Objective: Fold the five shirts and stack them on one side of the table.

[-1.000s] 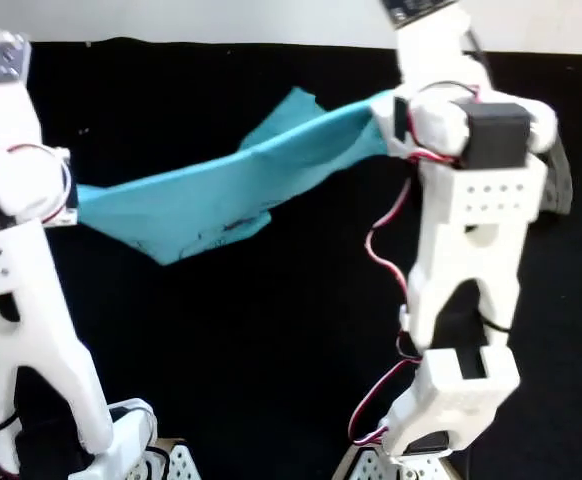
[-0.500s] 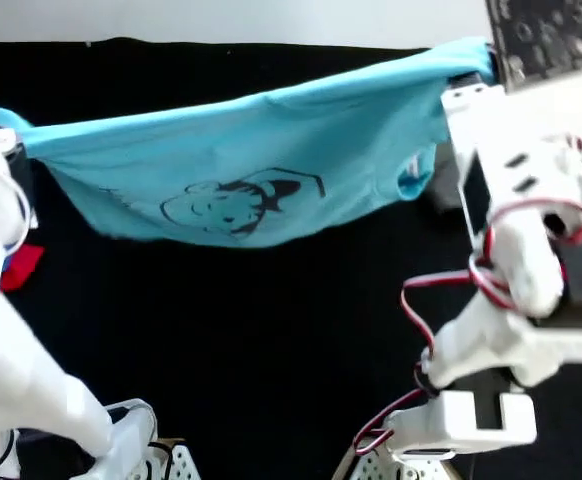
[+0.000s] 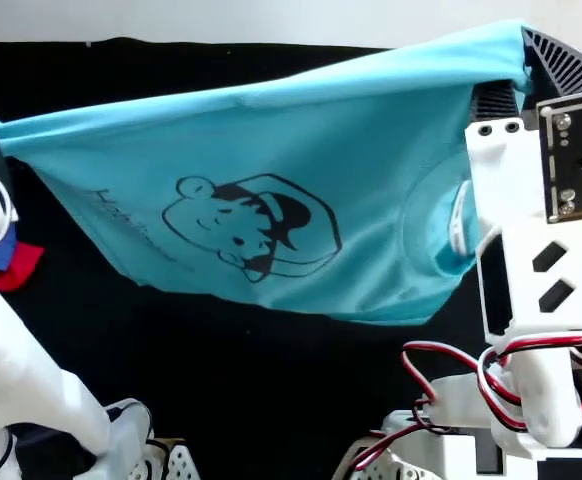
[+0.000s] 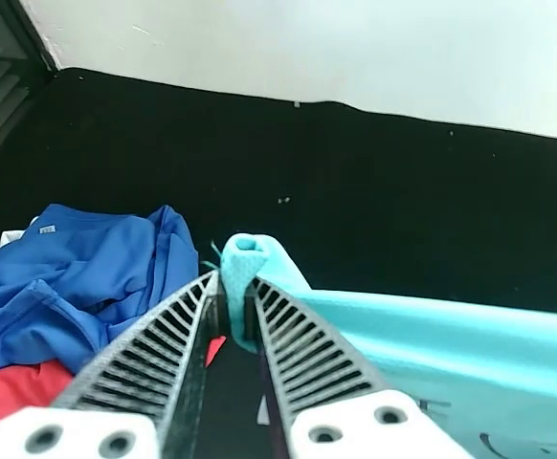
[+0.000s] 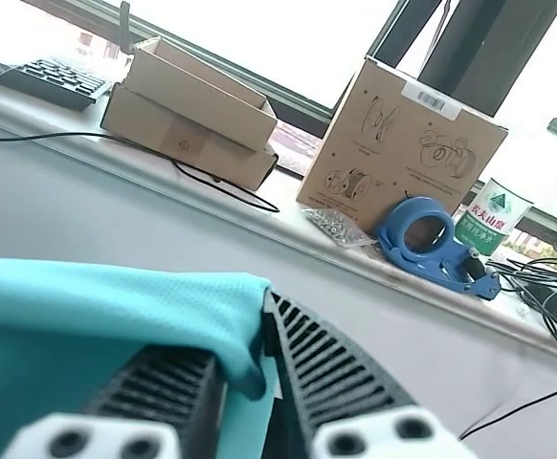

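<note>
Left tool [image 4: 233, 279] and right tool [image 5: 259, 330] clench one teal shirt [image 3: 301, 140]; beside lie one blue shirt [image 4: 77, 277], one red shirt [image 4: 15, 392].

Overhead from 6 o'clock, down onto black cloth table [image 3: 271, 400]. Close behind left gripper [image 4: 233, 283], facing 12 o'clock; behind right gripper [image 5: 259, 330], tilted toward grey windowsill [image 5: 278, 226]. Shared: turquoise printed shirt [image 3: 271, 200].

Lettering on the teal shirt [image 3: 301, 140] and cardboard box [image 5: 405, 143] is illegible.

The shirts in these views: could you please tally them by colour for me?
Teal shirt: 1
Blue shirt: 1
Red shirt: 1
Total: 3
</note>
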Available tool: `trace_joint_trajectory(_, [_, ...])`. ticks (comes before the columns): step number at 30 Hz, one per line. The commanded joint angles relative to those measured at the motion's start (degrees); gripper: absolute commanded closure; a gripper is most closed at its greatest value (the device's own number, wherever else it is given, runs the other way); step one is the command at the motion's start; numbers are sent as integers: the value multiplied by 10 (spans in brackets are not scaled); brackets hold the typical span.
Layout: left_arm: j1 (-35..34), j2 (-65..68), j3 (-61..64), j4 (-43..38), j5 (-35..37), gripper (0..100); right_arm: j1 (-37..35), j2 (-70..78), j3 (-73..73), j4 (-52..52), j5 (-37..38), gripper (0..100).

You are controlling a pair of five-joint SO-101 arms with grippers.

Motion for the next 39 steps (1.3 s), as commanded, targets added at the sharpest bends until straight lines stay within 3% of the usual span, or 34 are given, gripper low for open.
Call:
trace_joint_trajectory(1, [-21, -2, 16, -12, 4, 992, 9, -7, -11, -14, 4, 994])
trace_joint_trajectory(8, [-20, -3, 115, 11, 4, 992, -21, -4, -10, 32, 4, 994])
trace_joint_trajectory(27, [-21, -236, 99, 6, 3, 992, -39, -125, -11, 41, 6, 994])
trace_joint_trajectory(34, [-21, -265, 99, 4, 1, 992, -39, -138, -8, 34, 4, 994])
trace_joint_trajectory(39, [-21, -254, 125, -35, 0, 992, -42, -117, 76, -12, 4, 994])
